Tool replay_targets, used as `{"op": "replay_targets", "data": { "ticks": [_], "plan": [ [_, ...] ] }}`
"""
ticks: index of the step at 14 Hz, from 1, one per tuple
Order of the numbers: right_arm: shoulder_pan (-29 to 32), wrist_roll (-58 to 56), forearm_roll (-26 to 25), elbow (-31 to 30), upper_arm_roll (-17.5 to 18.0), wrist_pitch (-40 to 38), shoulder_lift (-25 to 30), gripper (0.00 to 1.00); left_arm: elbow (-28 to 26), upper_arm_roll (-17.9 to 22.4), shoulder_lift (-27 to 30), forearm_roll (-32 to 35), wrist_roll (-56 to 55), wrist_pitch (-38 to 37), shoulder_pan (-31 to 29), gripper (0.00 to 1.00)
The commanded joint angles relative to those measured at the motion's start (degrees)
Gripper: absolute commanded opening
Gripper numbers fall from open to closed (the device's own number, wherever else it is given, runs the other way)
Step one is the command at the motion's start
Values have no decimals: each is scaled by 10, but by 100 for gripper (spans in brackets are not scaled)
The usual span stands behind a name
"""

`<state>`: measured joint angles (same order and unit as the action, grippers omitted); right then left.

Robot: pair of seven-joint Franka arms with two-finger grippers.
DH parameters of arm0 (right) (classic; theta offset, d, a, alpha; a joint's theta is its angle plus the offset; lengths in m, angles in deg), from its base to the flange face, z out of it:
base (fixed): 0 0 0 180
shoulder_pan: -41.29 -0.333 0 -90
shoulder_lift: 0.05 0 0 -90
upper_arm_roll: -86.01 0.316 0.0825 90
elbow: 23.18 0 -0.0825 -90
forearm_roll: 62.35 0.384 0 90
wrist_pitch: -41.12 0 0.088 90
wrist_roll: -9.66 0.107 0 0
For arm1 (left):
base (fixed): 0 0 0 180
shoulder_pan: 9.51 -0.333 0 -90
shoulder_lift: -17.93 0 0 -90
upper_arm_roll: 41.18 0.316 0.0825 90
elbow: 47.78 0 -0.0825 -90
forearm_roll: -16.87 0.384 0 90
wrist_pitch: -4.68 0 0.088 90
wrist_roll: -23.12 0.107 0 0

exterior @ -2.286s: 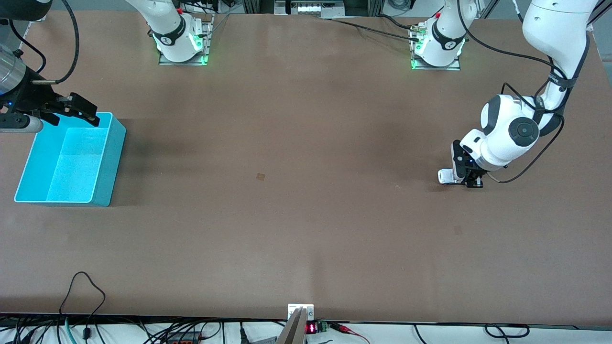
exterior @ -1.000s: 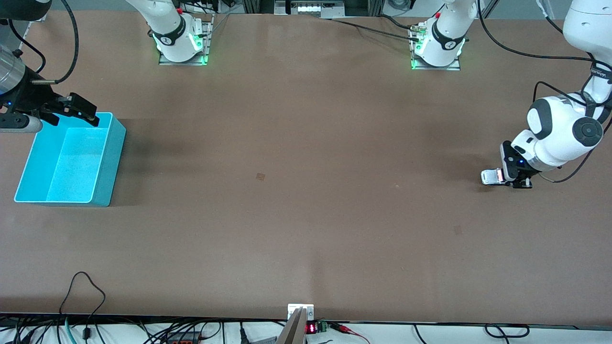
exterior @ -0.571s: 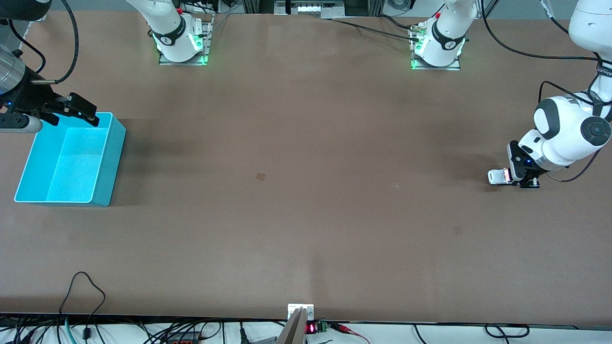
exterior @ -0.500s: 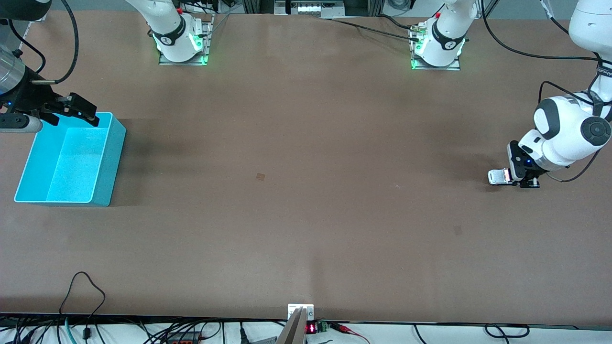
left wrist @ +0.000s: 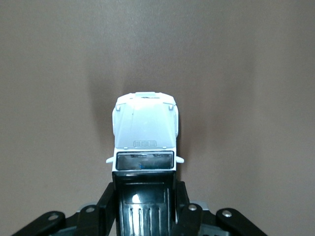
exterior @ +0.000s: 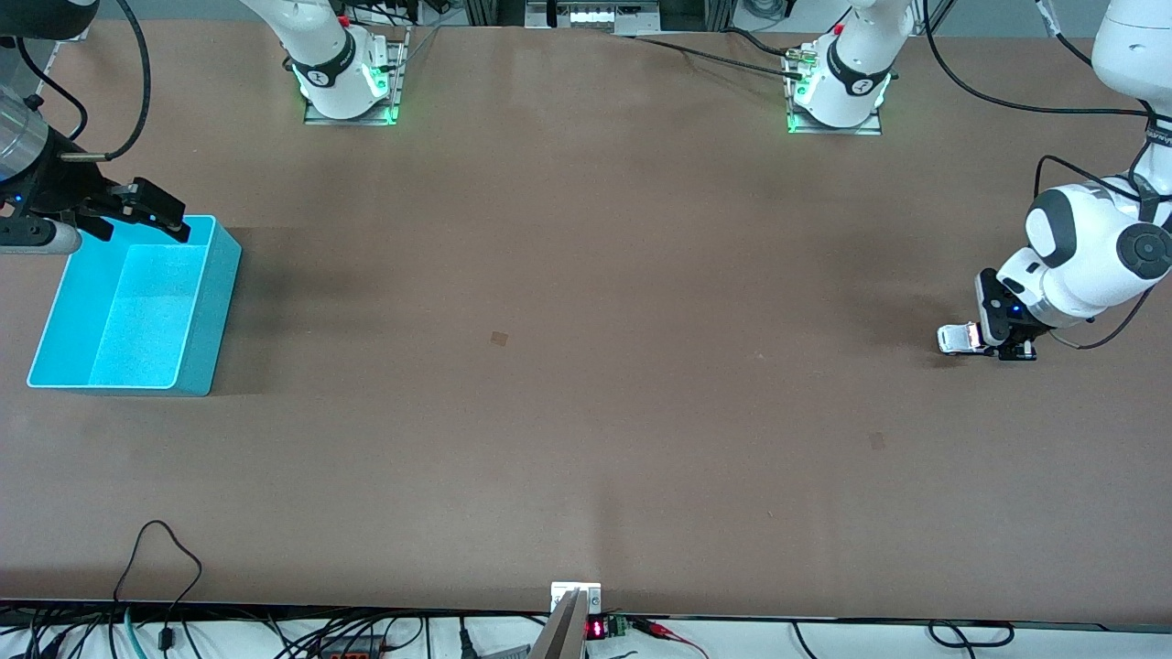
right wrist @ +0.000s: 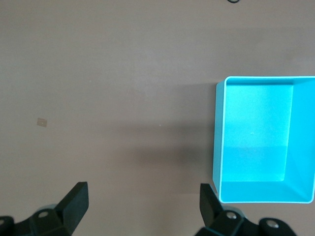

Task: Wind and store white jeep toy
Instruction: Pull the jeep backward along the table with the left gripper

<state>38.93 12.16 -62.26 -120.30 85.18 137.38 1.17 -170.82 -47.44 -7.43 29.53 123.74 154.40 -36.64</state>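
The jeep (left wrist: 145, 135) sits wheels-down on the table (exterior: 586, 412) at the left arm's end, well apart from the bin (exterior: 137, 307). It looks light, rigid and slick-sided; its flat flanks suit gripping. The left gripper (left wrist: 145, 206) clamps its rear roof sides. The right gripper (right wrist: 142, 201), spread wide, waits over the bin's edge.

White jeep toy (left wrist: 145, 129) with black rear roof panel; cyan bin (exterior: 197, 339); plain brown tabletop (exterior: 586, 412); white arms with black left gripper (exterior: 1005, 351) and black right gripper (exterior: 151, 212).
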Motion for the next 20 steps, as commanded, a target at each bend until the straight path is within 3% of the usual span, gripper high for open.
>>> {"op": "replay_targets", "data": {
  "ticks": [1, 20],
  "plan": [
    [5, -10, 1, 2, 2, 0, 3, 100, 8, 0, -47, 19, 14, 5, -14, 24],
    [6, -10, 1, 2, 2, 1, 3, 100, 12, 0, -48, 19, 37, 5, -30, 24]
  ]
}}
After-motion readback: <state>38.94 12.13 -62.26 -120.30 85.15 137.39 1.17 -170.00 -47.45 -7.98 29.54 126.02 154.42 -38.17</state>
